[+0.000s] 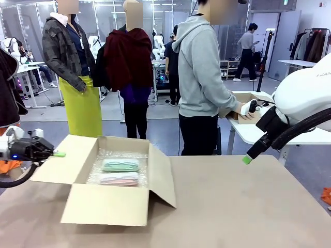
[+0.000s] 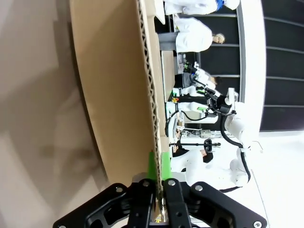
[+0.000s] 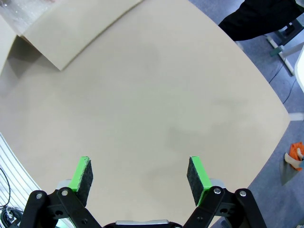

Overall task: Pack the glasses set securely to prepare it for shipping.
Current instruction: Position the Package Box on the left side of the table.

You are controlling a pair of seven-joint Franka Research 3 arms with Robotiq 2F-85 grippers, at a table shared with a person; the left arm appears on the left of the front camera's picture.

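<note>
Both cases of the glasses set already lie inside the big open brown cardboard box point(image 1: 111, 204), side by side on a sheet of clear bubble wrap point(image 1: 117, 158): the pale mint-green translucent oblong case point(image 1: 120, 165) toward the far wall, the pinkish-red translucent oblong case point(image 1: 119, 179) just beside it toward the near wall. So the loading looks done; what seems left is covering the cases and folding the four flaps shut, all of which stand open.

The left gripper point(image 1: 57, 153) sits at the box's left flap point(image 1: 64, 160), jaws pinched shut on its corrugated edge, as the left wrist view shows point(image 2: 156, 166). The cases lie inside the box, well to the right of it.

The right gripper point(image 3: 140, 175) hangs with jaws wide and empty above bare table point(image 3: 156, 104), right of the box and well apart from the cases.
</note>
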